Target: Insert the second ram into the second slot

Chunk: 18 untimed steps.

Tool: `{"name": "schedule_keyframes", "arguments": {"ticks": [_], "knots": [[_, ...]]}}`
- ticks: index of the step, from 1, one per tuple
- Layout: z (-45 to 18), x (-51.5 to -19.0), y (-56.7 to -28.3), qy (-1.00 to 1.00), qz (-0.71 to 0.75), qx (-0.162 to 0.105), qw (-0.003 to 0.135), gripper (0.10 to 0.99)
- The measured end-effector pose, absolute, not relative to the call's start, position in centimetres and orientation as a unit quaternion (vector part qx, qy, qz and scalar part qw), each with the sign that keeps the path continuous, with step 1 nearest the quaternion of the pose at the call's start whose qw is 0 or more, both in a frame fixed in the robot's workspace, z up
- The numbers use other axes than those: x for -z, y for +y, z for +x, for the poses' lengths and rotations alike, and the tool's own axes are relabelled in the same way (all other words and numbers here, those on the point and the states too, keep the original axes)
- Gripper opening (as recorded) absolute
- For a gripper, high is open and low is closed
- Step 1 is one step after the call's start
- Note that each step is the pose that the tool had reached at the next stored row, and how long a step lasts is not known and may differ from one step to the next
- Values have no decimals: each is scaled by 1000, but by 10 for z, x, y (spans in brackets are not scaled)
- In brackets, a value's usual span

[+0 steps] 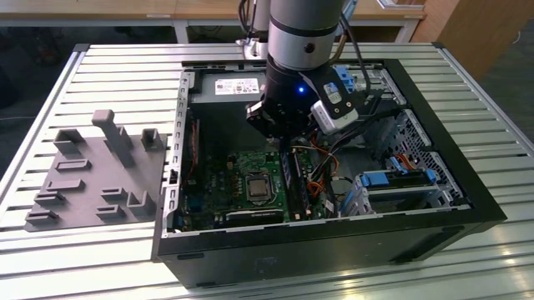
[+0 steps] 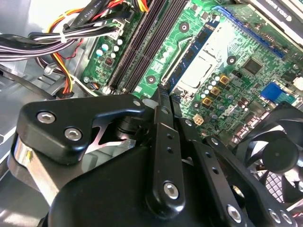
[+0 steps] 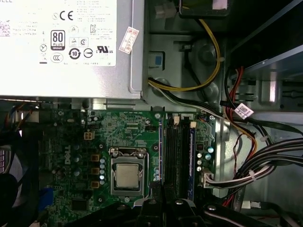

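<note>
1. A slatted metal table (image 1: 467, 69) carries everything in the exterior view.
2. An open black computer case (image 1: 317, 256) lies on the table, toward the exterior view's right.
3. A grey moulded tray (image 1: 92, 181) with upright pegs lies just beside the case, on the exterior view's left.
4. The robot arm (image 1: 304, 37) reaches down into the case from above.
5. A silver power supply (image 3: 61, 42) sits at one end of the case, next to the green motherboard (image 3: 123, 127).
6. Bundled cables (image 3: 265, 161) run along the side of the motherboard away from the processor socket.
7. The gripper (image 2: 163, 97) hangs over the motherboard near one end of the memory slots. Its jaws are drawn close together, pinching a thin blue stick.
8. The row of black memory slots (image 3: 177, 156) lies between the processor socket (image 3: 127, 175) and the cables.
9. The second ram (image 3: 161, 151) is the stick in the jaws. It is seen edge-on and runs lengthwise along the socket-side edge of the slot row. Whether it touches a slot, I cannot tell.
10. Another thin blue stick (image 3: 191, 161) stands in the slot on the cable side of the row, well apart from the held one.
</note>
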<state>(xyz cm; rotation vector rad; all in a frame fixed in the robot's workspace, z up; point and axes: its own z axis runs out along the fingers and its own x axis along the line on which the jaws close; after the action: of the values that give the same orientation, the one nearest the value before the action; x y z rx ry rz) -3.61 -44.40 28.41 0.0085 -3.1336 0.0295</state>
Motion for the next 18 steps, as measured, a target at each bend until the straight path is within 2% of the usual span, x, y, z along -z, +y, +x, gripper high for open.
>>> {"name": "schedule_keyframes", "arguments": {"ticks": [18], "knots": [[-36, -273, -445, -1000, 3, -10, 7, 133]]}}
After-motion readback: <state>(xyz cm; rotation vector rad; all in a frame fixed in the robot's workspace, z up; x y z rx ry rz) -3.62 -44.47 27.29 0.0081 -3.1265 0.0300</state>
